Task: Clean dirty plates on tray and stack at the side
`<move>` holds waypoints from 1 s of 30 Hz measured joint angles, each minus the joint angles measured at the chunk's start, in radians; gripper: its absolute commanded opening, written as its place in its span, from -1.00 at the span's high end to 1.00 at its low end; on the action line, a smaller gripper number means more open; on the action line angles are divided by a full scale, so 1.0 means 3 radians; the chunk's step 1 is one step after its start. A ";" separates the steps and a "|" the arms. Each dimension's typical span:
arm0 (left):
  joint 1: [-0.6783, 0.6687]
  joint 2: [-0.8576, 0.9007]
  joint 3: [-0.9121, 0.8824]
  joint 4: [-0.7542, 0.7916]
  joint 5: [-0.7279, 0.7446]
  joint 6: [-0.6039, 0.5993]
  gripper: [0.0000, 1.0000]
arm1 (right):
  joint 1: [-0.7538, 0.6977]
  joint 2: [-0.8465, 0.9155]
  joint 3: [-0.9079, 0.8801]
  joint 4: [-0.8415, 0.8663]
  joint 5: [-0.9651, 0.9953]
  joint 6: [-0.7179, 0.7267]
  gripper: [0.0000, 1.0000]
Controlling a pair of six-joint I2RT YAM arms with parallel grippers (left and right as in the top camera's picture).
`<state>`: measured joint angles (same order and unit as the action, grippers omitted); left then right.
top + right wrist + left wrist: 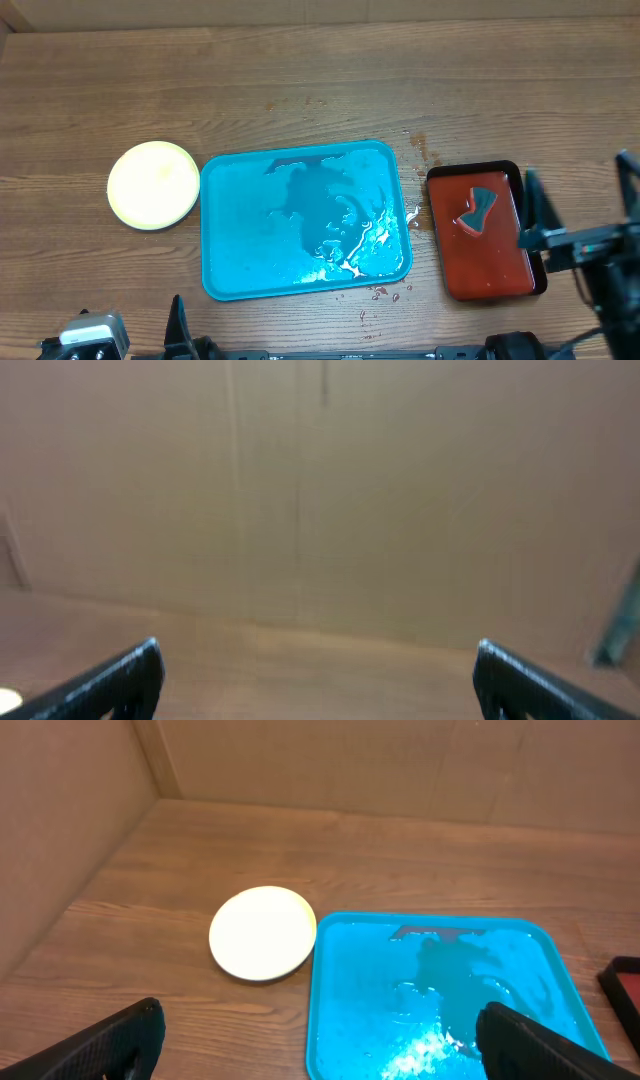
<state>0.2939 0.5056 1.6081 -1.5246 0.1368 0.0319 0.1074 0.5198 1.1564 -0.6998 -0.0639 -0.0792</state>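
1. Locate the tray [225,270] at the centre of the counter [300,90]. It holds only liquid [320,205]: a dark wet patch across its middle, and bright, foamy streaks toward the near right corner. Small droplets [385,292], some reddish, lie on the counter just beside the tray's right and near edges.

2. Locate the plates [153,185] on the counter just left of the tray, touching its rim. You see a cream top face with a lime-green edge. You cannot tell from these views how many plates lie in the pile.

3. Note the dark red tray [495,270], black-rimmed, to the right of the turquoise one. It holds one blue-grey item [478,210] near its far end. What the item is cannot be told.

4. Check the left gripper [318,1020]. Its jaws stand wide and hold nothing, above the near edge of the counter.

5. Check the right gripper [318,655]. Its jaws stand wide and hold nothing, beside the dark red tray.
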 measured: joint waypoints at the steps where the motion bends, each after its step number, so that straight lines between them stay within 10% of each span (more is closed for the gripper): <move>1: 0.0000 0.0000 0.0000 -0.0004 0.0001 0.0000 -0.99 | 0.0000 -0.0024 -0.0050 0.0022 -0.0009 0.0001 -1.00; 12: 0.0000 0.0000 -0.0010 -0.0006 0.0001 0.0000 -1.00 | 0.0000 -0.1303 -0.2803 0.3094 -0.0376 0.0209 -1.00; 30: 0.0000 0.0000 -0.0010 -0.0006 0.0001 0.0000 -0.99 | 0.0000 -0.1692 -0.3794 0.3847 -0.0352 0.0540 -1.00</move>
<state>0.2939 0.5056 1.6051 -1.5265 0.1371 0.0319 0.1074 0.0120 0.0181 0.4541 -0.1696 0.0830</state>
